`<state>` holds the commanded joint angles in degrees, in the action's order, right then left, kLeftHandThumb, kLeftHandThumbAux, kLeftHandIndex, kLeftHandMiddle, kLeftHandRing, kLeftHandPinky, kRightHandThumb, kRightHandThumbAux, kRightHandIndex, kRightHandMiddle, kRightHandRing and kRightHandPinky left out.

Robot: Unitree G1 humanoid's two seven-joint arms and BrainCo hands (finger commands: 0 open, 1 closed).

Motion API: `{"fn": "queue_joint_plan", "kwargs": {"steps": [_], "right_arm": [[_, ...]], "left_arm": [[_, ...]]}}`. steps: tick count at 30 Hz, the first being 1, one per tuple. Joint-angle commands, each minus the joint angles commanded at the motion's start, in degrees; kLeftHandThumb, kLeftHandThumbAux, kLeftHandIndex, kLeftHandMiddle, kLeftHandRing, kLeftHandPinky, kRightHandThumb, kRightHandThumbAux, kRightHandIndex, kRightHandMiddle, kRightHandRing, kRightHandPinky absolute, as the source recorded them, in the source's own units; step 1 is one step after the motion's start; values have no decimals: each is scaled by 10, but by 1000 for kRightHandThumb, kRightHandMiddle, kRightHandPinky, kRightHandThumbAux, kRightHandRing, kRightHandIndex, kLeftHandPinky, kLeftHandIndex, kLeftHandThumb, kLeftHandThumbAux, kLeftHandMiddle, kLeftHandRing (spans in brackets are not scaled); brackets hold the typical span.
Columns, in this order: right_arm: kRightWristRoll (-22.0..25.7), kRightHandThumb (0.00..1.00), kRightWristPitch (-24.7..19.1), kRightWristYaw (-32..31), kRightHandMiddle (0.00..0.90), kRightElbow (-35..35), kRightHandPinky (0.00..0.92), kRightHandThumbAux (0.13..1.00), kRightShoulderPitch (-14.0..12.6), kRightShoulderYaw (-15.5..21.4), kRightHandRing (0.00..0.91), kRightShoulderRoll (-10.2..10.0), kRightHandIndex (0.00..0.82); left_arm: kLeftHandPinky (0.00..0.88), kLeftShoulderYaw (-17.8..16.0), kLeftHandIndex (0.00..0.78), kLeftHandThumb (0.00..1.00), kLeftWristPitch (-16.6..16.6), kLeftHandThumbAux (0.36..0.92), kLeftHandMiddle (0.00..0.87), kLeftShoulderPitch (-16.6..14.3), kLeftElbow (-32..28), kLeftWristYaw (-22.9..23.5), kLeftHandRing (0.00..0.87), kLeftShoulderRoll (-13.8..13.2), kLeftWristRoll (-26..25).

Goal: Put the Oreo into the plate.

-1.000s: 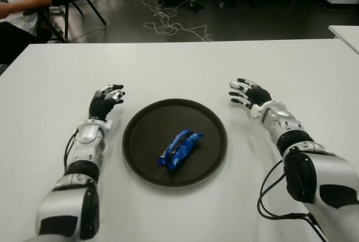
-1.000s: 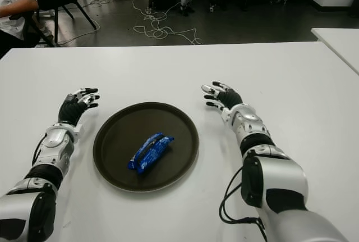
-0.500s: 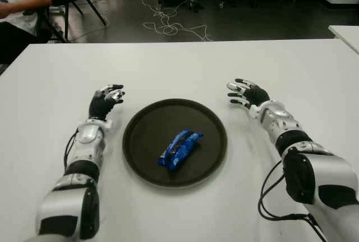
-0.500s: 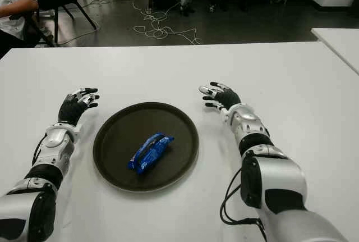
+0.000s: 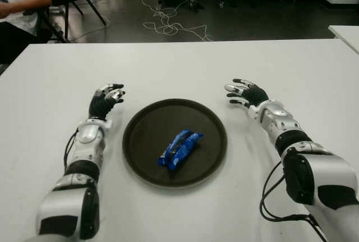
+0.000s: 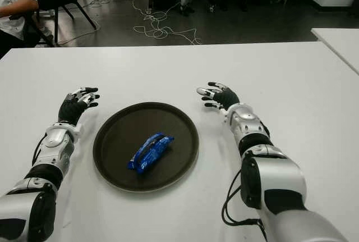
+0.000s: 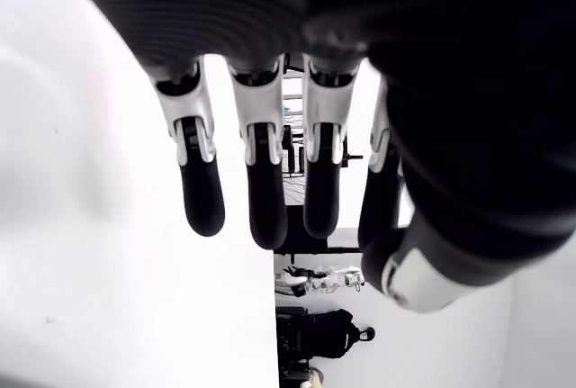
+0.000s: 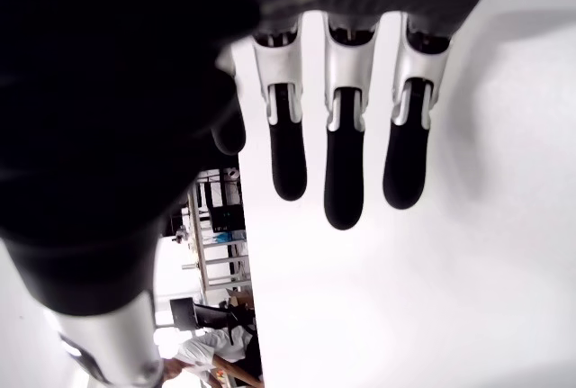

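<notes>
Silver-white shells alternate with black joint bands along both arms. The left hand and right hand wear black palms, with white-and-black fingers; black cables loop beside the right forearm.

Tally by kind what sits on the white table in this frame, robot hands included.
Oreo pack, blue, lying in the plate: 1
Plate, dark and round: 1
Robot hands, both open and holding nothing, left hand left of the plate, right hand right of it: 2
Total: 4
</notes>
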<state>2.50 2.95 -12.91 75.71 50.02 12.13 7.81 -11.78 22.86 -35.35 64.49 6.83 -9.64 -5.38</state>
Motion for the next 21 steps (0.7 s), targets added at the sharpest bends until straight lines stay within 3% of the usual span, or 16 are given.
{"fn": "queue_joint_plan", "kwargs": {"steps": [21], "right_arm": [[-5, 0, 9, 17, 325, -1, 416, 832, -1, -9, 368, -3, 205]], "left_arm": [[309, 0, 398, 675, -1, 724, 279, 1, -1, -3, 280, -2, 3]]}}
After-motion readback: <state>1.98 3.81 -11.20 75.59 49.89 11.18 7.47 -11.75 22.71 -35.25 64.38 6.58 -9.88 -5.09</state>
